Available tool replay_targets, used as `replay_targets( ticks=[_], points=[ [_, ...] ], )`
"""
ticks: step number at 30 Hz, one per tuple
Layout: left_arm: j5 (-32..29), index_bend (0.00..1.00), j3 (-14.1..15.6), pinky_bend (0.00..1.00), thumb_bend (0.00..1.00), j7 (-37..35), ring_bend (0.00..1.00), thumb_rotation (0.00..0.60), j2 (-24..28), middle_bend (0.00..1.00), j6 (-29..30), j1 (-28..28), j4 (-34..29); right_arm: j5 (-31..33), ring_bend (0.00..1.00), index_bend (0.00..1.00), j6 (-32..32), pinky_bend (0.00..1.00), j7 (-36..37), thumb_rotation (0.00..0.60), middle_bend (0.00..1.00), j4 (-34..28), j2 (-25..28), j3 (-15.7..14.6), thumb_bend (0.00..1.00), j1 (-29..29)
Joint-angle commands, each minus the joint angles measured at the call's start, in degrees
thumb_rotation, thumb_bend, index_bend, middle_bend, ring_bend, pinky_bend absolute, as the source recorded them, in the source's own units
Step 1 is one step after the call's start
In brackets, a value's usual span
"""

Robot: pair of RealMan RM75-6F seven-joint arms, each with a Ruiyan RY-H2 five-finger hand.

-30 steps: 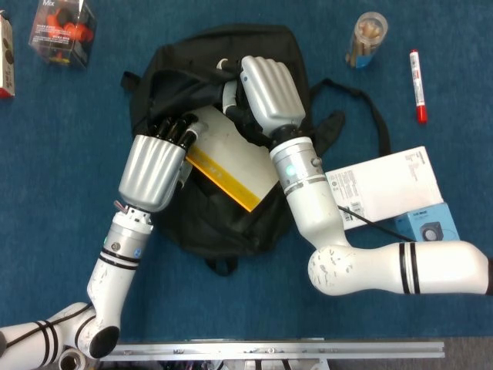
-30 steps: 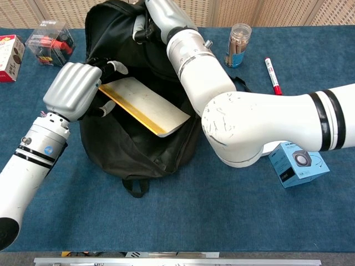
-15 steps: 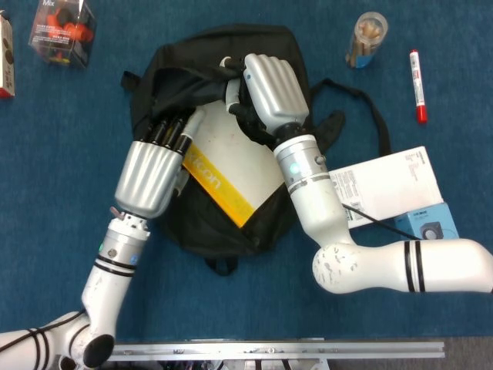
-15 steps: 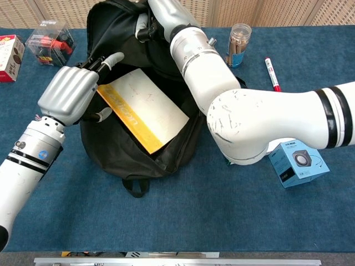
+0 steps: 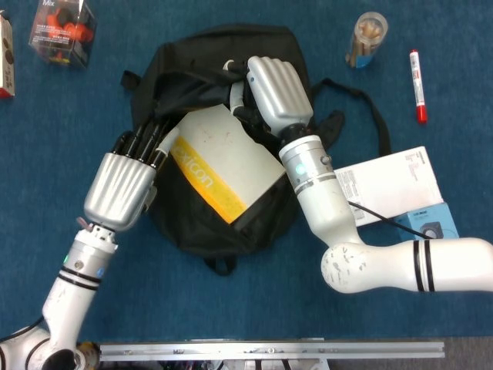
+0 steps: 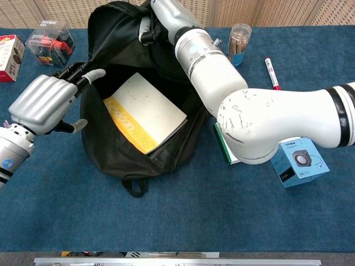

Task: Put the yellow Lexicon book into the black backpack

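Note:
The black backpack (image 5: 192, 227) lies on the blue table with its mouth held wide. The yellow Lexicon book (image 5: 222, 166) rests flat inside the opening, its yellow spine edge toward the front; in the chest view the book (image 6: 145, 117) sits within the backpack (image 6: 119, 158). My left hand (image 5: 122, 187) is open at the bag's left rim, fingers stretched out and off the book; the chest view shows this left hand (image 6: 43, 103) beside the bag. My right hand (image 5: 279, 91) grips the bag's upper flap and holds it up, as the right hand (image 6: 166, 15) also does in the chest view.
A clear snack box (image 5: 63, 25) and a red-white carton (image 5: 5, 58) stand at the far left. To the right are a clear jar (image 5: 366, 38), a red marker (image 5: 417, 83), a white box (image 5: 389, 185) and a blue box (image 6: 299, 162).
My left hand has let go of the book and drawn back left. The book has dropped flatter into the bag's opening. The right hand still holds the flap.

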Motion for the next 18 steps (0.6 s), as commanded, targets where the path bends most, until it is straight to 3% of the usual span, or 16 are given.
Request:
replay_targets(
  ticks=[1,6,9,12,13,15,18],
  points=[
    [1.3,0.08,0.5,0.23,0.21,-2.4,0.03,0.6,2.0,0.04,1.7,1.0,-0.5,0.2,0.62,0.7,-0.6,0.81,-0.1,0.6,0.61,-0.6,0.6,-0.8,0.81,-0.3],
    [1.0,0.08,-0.2,0.23,0.21,-4.9,0.03,0.6,5.7,0.04,3.8,2.5,-1.5,-0.5,0.58,0.7,-2.9,0.8,0.1,0.6,0.6,-3.2,3.2,-3.2,0.79,-1.7],
    [0.2,0.07,-0.8,0.23,0.21,-6.0,0.03,0.6,7.5,0.04,4.3,3.2,-1.7,-0.7,0.5,0.66,-5.8,0.72,0.3,0.6,0.54,-5.5,5.6,-5.2,0.68,-2.5],
    [-0.5,0.06,-1.1,0.23,0.21,-7.3,0.03,0.6,9.0,0.04,4.6,3.8,-1.7,0.4,0.34,0.46,-9.5,0.51,-0.2,0.6,0.41,-8.0,8.8,-7.2,0.4,-2.9],
    [-0.7,0.06,-1.1,0.23,0.21,-7.6,0.03,0.6,9.3,0.04,4.5,4.0,-1.7,0.7,0.27,0.35,-10.4,0.41,-0.4,0.6,0.34,-8.8,9.7,-7.7,0.28,-2.9],
    [-1.0,0.06,-1.2,0.23,0.21,-8.3,0.03,0.6,10.1,0.04,4.5,4.3,-1.7,0.7,0.18,0.19,-11.9,0.32,-0.6,0.6,0.26,-10.3,11.6,-8.6,0.17,-3.0],
    [-1.2,0.06,-1.2,0.23,0.21,-9.3,0.03,0.6,11.0,0.04,4.4,4.6,-1.7,-0.1,0.11,0.04,-13.5,0.25,0.0,0.6,0.17,-12.1,14.2,-9.7,0.09,-3.3]
  ],
)
